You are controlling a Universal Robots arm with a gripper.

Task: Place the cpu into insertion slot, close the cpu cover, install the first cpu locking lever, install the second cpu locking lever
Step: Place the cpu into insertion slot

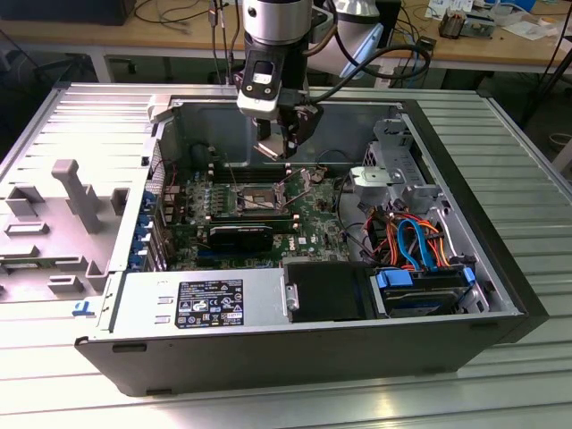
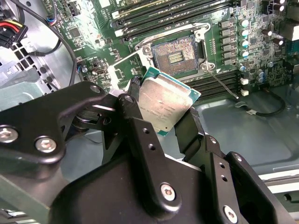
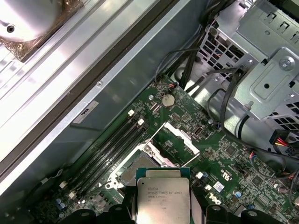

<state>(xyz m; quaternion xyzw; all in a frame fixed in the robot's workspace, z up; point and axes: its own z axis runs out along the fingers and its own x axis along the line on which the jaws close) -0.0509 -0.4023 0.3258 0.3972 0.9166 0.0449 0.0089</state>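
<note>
With the tower case (image 1: 268,349) lying open on the slatted tabletop (image 1: 518,161), the exterior view shows a green board on its floor. A power supply (image 1: 201,302) sits at 7 o'clock and a cabled drive bay (image 1: 416,241) at 4 o'clock. The insertion slot (image 1: 259,198) sits mid-board. The claw (image 1: 286,147) hangs above it toward 12 o'clock, clear of the case walls.

In the second wrist view, the claw (image 2: 161,109) is held wide on the cpu (image 2: 166,100), with its fingers (image 2: 187,130) on two opposite edges. The chip is tilted, has a dull silvery top with a green border, and is held apart from the insertion slot (image 2: 175,55), whose dark centre is uncovered. The cpu cover (image 2: 119,70) stands swung open beside the slot. Memory slots (image 2: 163,14) flank the socket.

In the first wrist view, the cpu (image 3: 163,198) sits in the claw (image 3: 163,209), its printed top facing the camera. Its edge hides part of the insertion slot (image 3: 128,172). The cpu cover (image 3: 183,136) stands raised just beyond. Memory slots (image 3: 107,144) run close along the case wall.
</note>
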